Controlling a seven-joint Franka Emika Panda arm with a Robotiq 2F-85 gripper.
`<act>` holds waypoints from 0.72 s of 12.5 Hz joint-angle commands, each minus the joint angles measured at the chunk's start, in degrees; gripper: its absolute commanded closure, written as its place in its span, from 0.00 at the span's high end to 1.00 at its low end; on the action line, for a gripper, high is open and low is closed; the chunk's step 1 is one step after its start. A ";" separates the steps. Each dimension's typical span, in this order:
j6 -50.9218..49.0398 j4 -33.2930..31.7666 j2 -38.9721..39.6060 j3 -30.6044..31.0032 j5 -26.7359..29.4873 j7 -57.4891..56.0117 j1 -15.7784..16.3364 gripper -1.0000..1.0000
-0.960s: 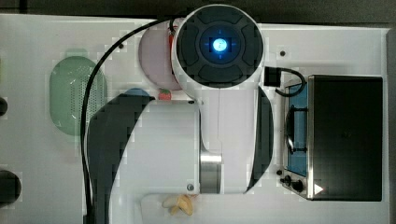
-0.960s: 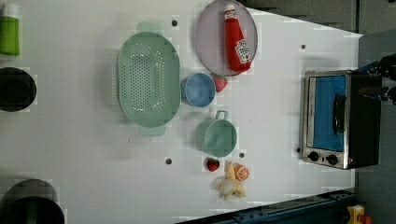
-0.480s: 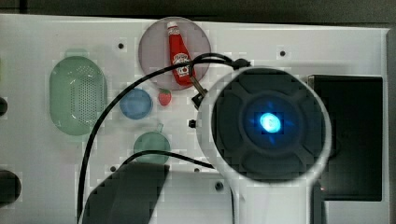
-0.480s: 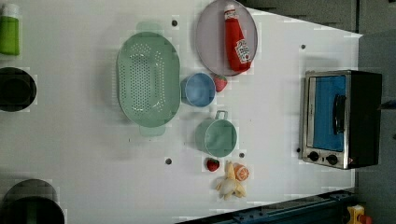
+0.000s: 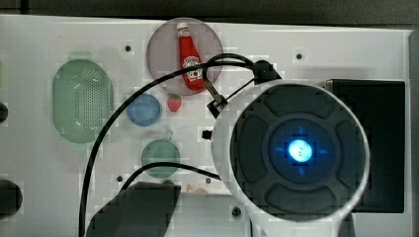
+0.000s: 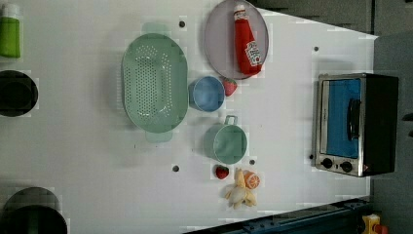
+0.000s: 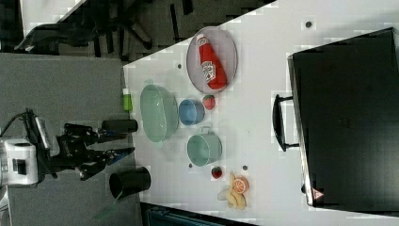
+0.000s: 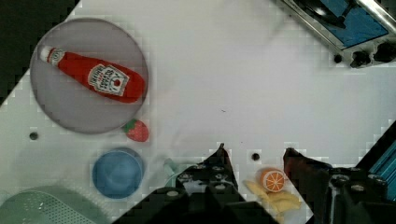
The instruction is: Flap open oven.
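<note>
The oven (image 6: 355,124) stands at the left view's right, its blue glass door shut and the bar handle (image 6: 354,119) across it. Its black top (image 5: 383,143) shows at the top view's right, partly under my arm (image 5: 296,148). In the right view the oven (image 7: 348,117) is at the right with its handle (image 7: 278,123) facing the table's middle. My gripper (image 8: 254,156) is open with nothing between its fingers, high above the table and well away from the oven (image 8: 348,23). The right view has the gripper (image 7: 123,142) at its far left.
A ketchup bottle (image 6: 246,39) lies on a grey plate (image 6: 216,44). A green colander (image 6: 155,87), blue bowl (image 6: 207,93), green pot (image 6: 229,144), strawberries and toy fruit (image 6: 241,187) sit mid-table. Black cups (image 6: 17,92) and a green bottle (image 6: 9,31) stand at the left view's left.
My arm has lifted away from the oven toward the top camera and drifted to the top view's right. The gripper has almost left the left view's right edge. The oven door stays shut.
</note>
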 commanded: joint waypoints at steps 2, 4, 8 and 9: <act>-0.07 -1.28 0.36 -0.52 -0.02 2.04 -0.29 0.18; 0.05 -3.03 0.35 -1.74 -0.56 -0.08 -0.38 0.18; 1.17 -6.46 0.36 -5.85 -0.68 -20.30 -1.31 0.18; 2.07 -7.40 0.37 -7.26 -0.68 -26.30 -1.77 0.18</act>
